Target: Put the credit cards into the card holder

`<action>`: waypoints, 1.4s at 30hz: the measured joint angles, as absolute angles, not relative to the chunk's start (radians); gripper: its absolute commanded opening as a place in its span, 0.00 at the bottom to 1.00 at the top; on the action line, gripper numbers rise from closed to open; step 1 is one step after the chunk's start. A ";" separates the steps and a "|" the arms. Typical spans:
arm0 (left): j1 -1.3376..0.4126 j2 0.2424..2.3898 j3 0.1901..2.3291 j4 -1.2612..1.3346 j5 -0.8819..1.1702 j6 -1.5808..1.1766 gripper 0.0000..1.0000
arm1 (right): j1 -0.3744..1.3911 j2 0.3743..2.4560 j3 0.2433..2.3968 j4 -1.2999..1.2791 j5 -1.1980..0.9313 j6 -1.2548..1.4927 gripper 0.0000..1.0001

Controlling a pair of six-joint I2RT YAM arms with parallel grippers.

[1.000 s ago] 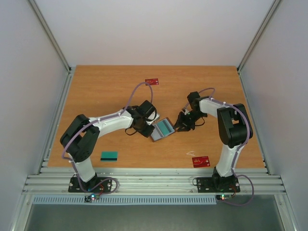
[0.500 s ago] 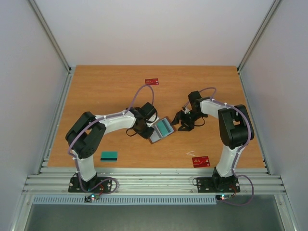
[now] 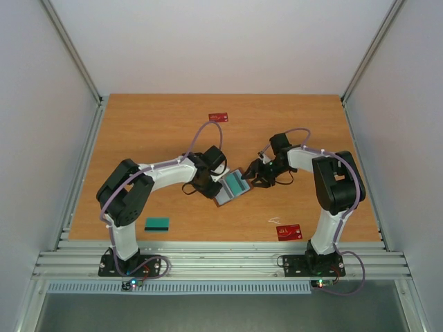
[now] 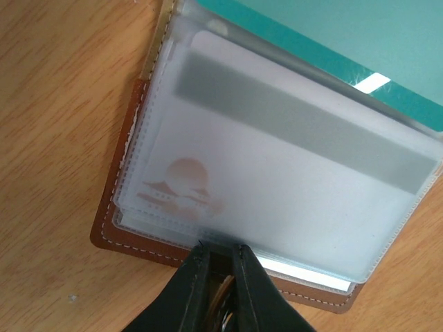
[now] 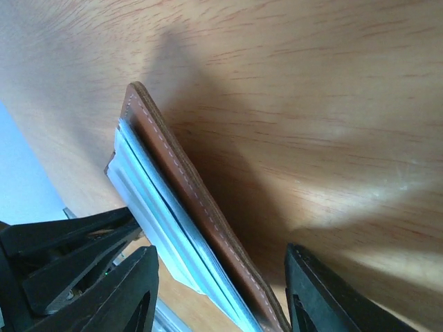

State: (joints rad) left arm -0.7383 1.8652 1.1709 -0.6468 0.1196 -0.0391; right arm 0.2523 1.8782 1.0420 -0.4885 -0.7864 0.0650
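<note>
Holder (image 4: 277, 173) edge pinched in left gripper (image 4: 220, 247).

The two black jaws come up from the bottom and are almost closed. They pinch the near edge of the see-through pockets (image 4: 149, 218) of the card holder (image 4: 113, 223). The brown card holder lies open on the wooden worktop (image 4: 55, 104), right in front of the jaws. A white card (image 4: 291, 173) with a grey stripe sits inside a pocket. Farthest from the jaws, a teal card (image 4: 346, 34) pokes out.
</note>
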 measured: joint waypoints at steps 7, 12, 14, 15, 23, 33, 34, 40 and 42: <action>-0.736 1.866 1.176 -0.646 0.128 -0.036 0.11 | 0.298 1.844 1.058 -0.532 -0.778 0.038 0.51; -0.738 1.883 1.198 -0.645 0.132 -0.028 0.11 | 0.381 1.813 1.110 -0.583 -0.754 0.012 0.51; -0.738 1.888 1.205 -0.644 0.136 -0.025 0.11 | 0.403 1.805 1.124 -0.598 -0.748 0.010 0.51; -0.738 1.890 1.207 -0.644 0.138 -0.025 0.11 | 0.412 1.803 1.130 -0.603 -0.745 0.010 0.51; -0.735 1.893 1.210 -0.632 0.166 -0.026 0.11 | 0.432 1.803 1.123 -0.573 -0.772 0.064 0.52; -0.719 1.900 1.210 -0.611 0.245 -0.026 0.11 | 0.431 1.728 1.024 -0.439 -0.824 0.175 0.48; -0.717 1.900 1.210 -0.610 0.250 -0.026 0.11 | 0.431 1.720 1.012 -0.415 -0.833 0.189 0.47; -0.717 1.901 1.209 -0.607 0.266 -0.025 0.11 | 0.428 1.696 0.955 -0.309 -0.878 0.252 0.46; -0.717 1.901 1.209 -0.607 0.268 -0.025 0.11 | 0.423 1.685 0.930 -0.270 -0.894 0.274 0.44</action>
